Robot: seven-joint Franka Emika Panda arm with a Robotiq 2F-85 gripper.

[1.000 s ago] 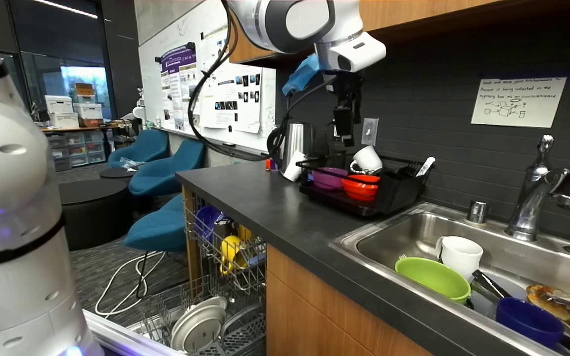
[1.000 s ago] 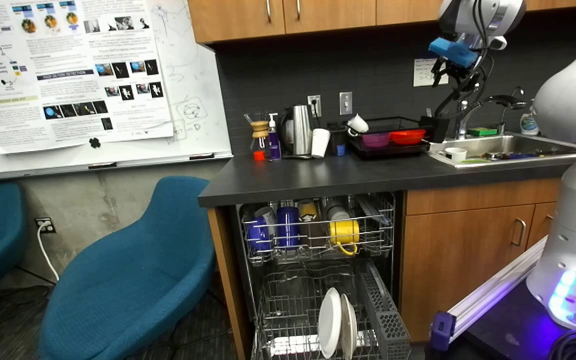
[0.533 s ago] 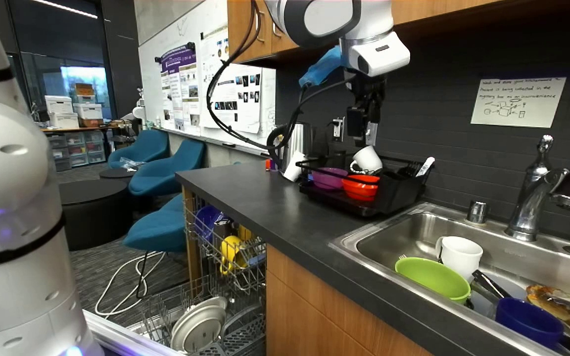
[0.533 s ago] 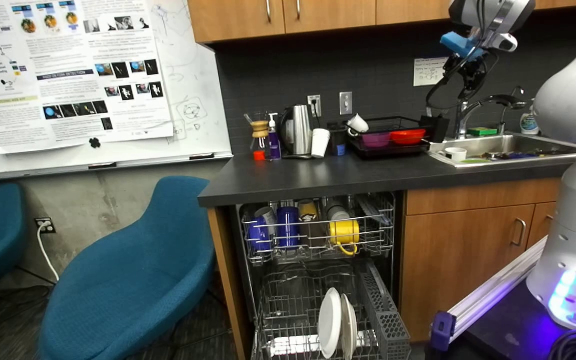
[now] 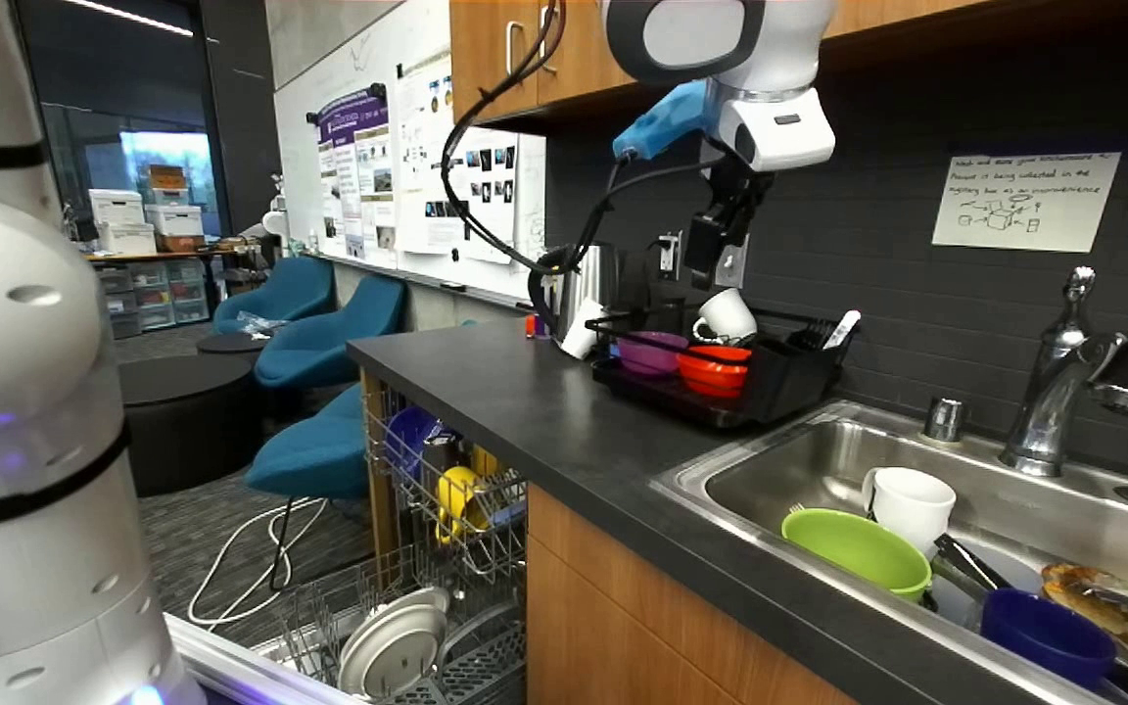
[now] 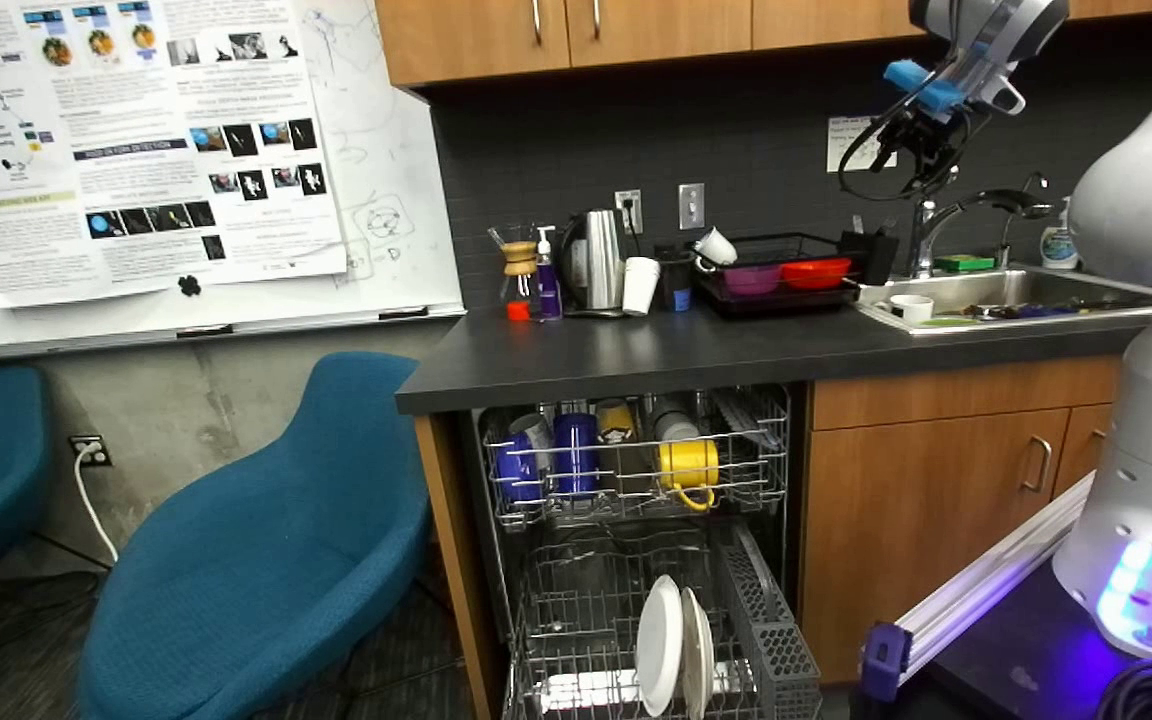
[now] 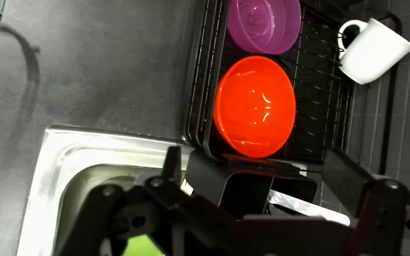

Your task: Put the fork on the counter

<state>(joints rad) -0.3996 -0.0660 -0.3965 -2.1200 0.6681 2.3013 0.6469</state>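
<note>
End effector (image 7: 253,160) is spread wide and empty, so tbh the silvery utensil (image 7: 308,207) (presumably the fork) in the caddy (image 7: 208,178) should be centred before anything's pinched.

The arm (image 5: 691,37) arches high, its wrist (image 5: 781,127) just above a wide-spread pincer (image 7: 255,165) that slants downward

Showing a red bowl (image 7: 255,106) just beside a purple bowl (image 7: 267,26) in a black dish rack (image 7: 313,117), plus a tilted white mug (image 7: 376,51) at its edge. Counting a green bowl (image 5: 856,551), a blue bowl (image 5: 1044,636) and a second white mug (image 5: 914,509) in the steel sink (image 5: 809,470). Making out possible food (image 5: 1098,607) near the blue bowl. Below, displaying a yellow mug (image 6: 688,465) above white plates (image 6: 659,645) on edge.
</note>
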